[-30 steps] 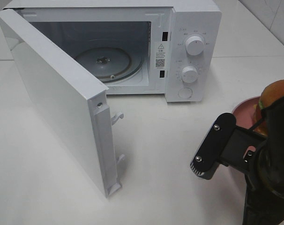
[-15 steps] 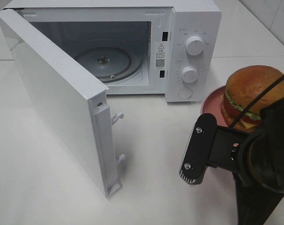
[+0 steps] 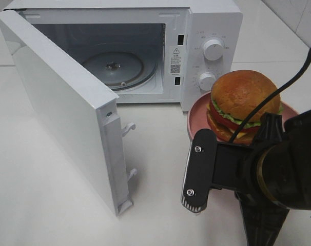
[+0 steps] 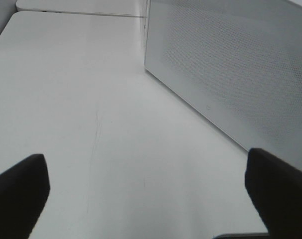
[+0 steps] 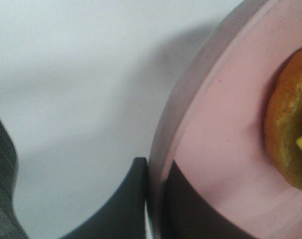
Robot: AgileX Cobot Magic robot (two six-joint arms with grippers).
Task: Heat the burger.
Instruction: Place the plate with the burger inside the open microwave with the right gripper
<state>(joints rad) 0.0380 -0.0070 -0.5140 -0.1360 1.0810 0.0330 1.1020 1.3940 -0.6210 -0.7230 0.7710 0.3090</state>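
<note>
White bench (image 3: 42, 205) under everything. On it, a white microwave (image 3: 212, 20) with its door (image 3: 63, 118) swung wide and the glass turntable (image 3: 114, 66) in view inside. At right, just in front of the control knobs, a pink plate (image 3: 196, 115) carrying the burger (image 3: 243, 102), upright. Clamped on the plate's rim, the right end effector (image 5: 156, 199), one dark finger on either side. Spread wide with nothing between the fingers, the left end effector (image 4: 151, 191), above the bench beside a white perforated panel (image 4: 230, 74).

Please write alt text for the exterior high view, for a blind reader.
A tall burger on a pink plate is near the knobs of a white microwave, whose door stands wide open. The black right arm covers the plate's near side.
</note>
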